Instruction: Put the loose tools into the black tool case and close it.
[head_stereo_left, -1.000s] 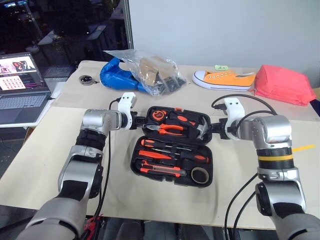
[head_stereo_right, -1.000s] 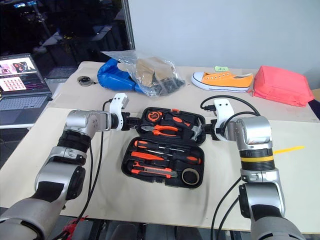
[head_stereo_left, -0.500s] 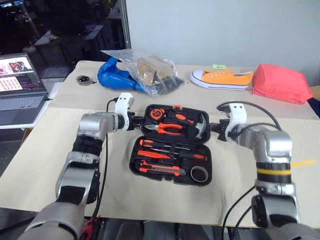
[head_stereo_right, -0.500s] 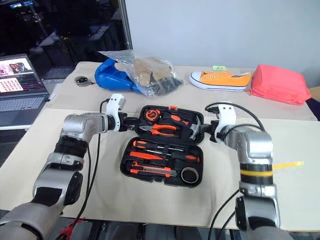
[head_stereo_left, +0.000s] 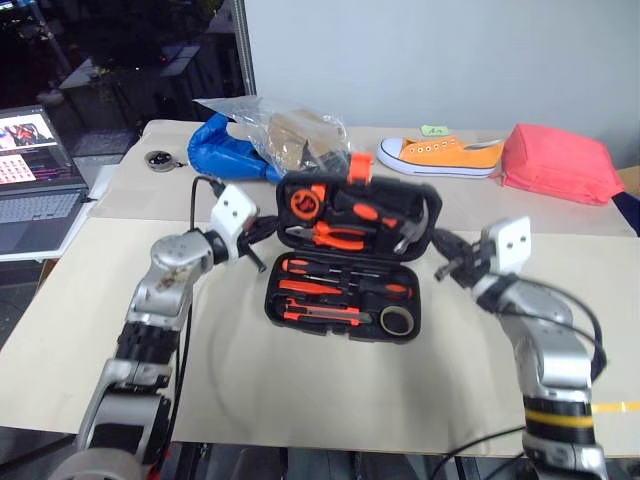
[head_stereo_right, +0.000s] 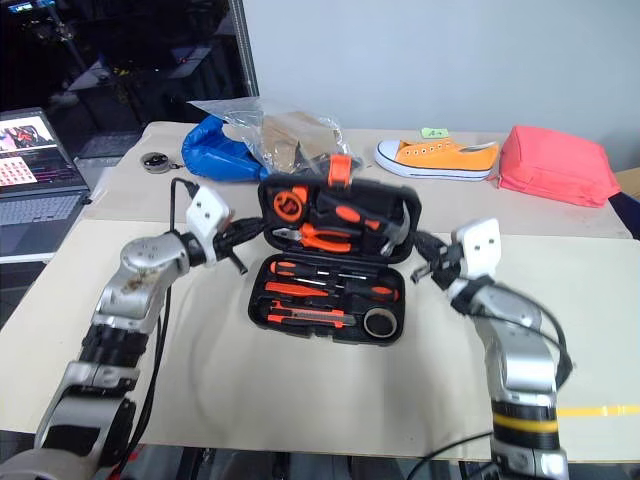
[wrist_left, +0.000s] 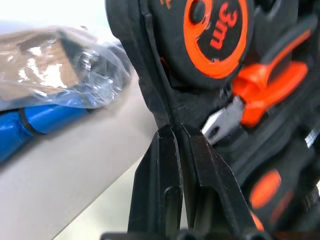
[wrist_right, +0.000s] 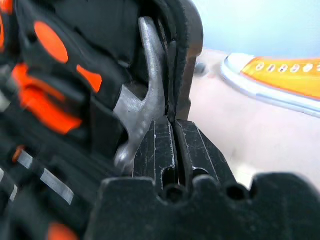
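Observation:
The black tool case (head_stereo_left: 350, 330) lies open mid-table, its lid (head_stereo_left: 355, 210) standing nearly upright with the orange latch (head_stereo_left: 361, 167) on top. Two screwdrivers (head_stereo_left: 335, 270), a utility knife (head_stereo_left: 320, 315) and a tape ring (head_stereo_left: 398, 320) rest in the base's recesses. The lid holds a tape measure (head_stereo_left: 303, 203), pliers (head_stereo_left: 335, 235) and a hammer (head_stereo_left: 415, 225). My left gripper (head_stereo_left: 268, 235) is shut, its tips (wrist_left: 172, 132) against the lid's left rim. At the lid's right rim my right gripper (head_stereo_left: 440, 258) is also shut, its tips (wrist_right: 172, 125) beside the hammer head.
A laptop (head_stereo_left: 35, 180) sits at the far left. Behind the case lie a blue boxing glove, a clear plastic bag (head_stereo_left: 300, 135), an orange shoe (head_stereo_left: 440, 152) and a red pouch (head_stereo_left: 560, 165). A small round object (head_stereo_left: 157, 158) lies at the back left.
The lid has swung up from lying flat behind the base to nearly upright. Both grippers rose and drew back toward me with it, wrists rolling.

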